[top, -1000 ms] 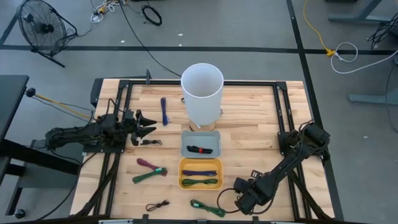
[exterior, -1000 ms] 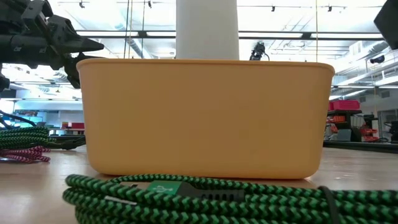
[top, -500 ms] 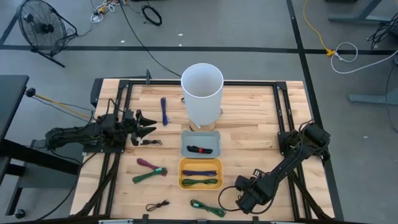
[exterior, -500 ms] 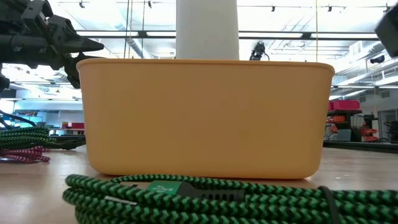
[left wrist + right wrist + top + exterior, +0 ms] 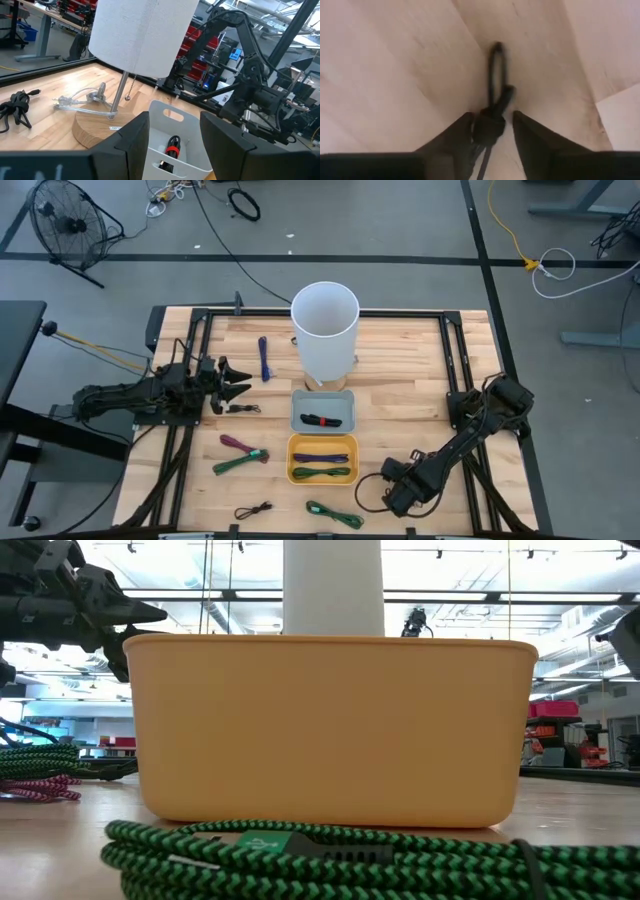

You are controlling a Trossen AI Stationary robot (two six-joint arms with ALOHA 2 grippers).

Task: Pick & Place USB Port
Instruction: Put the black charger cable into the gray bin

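Right gripper is down at the near right of the table, fingers straddling the knotted end of a black cable. The jaws have drawn in over the last second to a narrow gap. One finger looks to be touching the knot, while a sliver of wood shows by the other, so this is not yet a firm grip. From above, that arm has shifted slightly right and away from the near edge. That reads as the squeeze just beginning; the lift comes after.

Its cable loops on the boards just left of the gripper. The yellow bin stands further left, already holding purple and green cables. Beyond it, the grey bin holds a black and red piece. A green cable lies near the front edge, left of the gripper and clear of the path to the grey bin.

Left gripper waits part open and empty on the left, pointing toward the white lampshade.
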